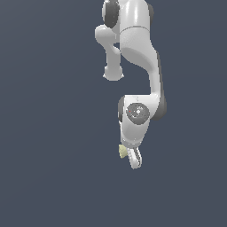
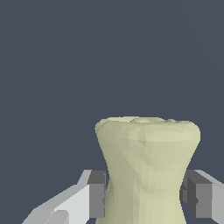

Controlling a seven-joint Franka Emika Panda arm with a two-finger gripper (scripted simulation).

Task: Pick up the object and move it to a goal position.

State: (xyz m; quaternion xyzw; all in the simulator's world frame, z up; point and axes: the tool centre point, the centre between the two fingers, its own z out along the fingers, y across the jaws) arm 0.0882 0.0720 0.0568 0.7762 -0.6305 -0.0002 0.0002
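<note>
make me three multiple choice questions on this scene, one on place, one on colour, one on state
1. Where is the small pale yellow-cream spool-shaped piece?
A. between the pads of the hand
B. far off on the floor
C. on top of the arm's base

2. What colour is the background surface?
A. bright red
B. dark blue-grey
C. white

3. How do the grey pads stand at the piece's narrow waist?
A. one on each side, close against it
B. both on one side
C. spread wide, far from it

Answers: 1 A, the wrist view shows the piece between the pads. 2 B, both views show dark blue-grey. 3 A, a pad sits at either side of the waist.
</note>
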